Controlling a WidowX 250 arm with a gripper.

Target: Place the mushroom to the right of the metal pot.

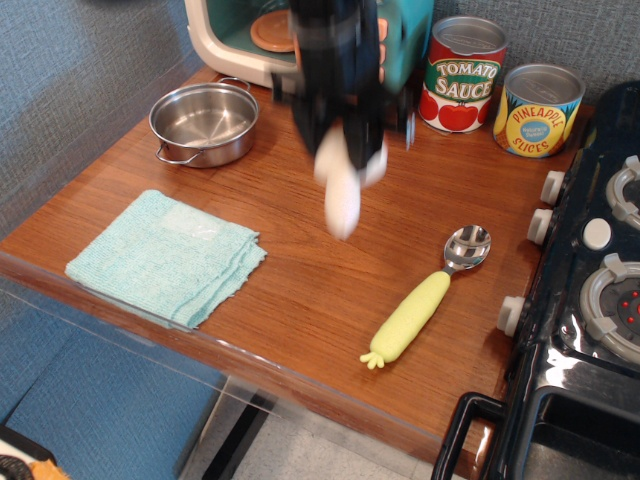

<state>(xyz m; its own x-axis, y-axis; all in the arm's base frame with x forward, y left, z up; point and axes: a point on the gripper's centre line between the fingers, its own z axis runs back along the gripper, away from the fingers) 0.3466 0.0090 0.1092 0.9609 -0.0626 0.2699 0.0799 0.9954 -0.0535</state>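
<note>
My gripper point(345, 150) is shut on the mushroom point(342, 195) and holds it in the air above the middle of the wooden counter. The cream-white stem hangs down below the fingers; the cap is hidden between them. The frame is motion-blurred around the arm. The metal pot point(205, 122) stands empty at the back left of the counter, to the left of the gripper and apart from it.
A folded light-blue cloth point(165, 255) lies at the front left. A spoon with a yellow-green handle point(420, 305) lies at the front right. Two labelled cans point(463, 72) stand at the back right, a toy oven behind the arm, a black stove point(590, 290) on the right.
</note>
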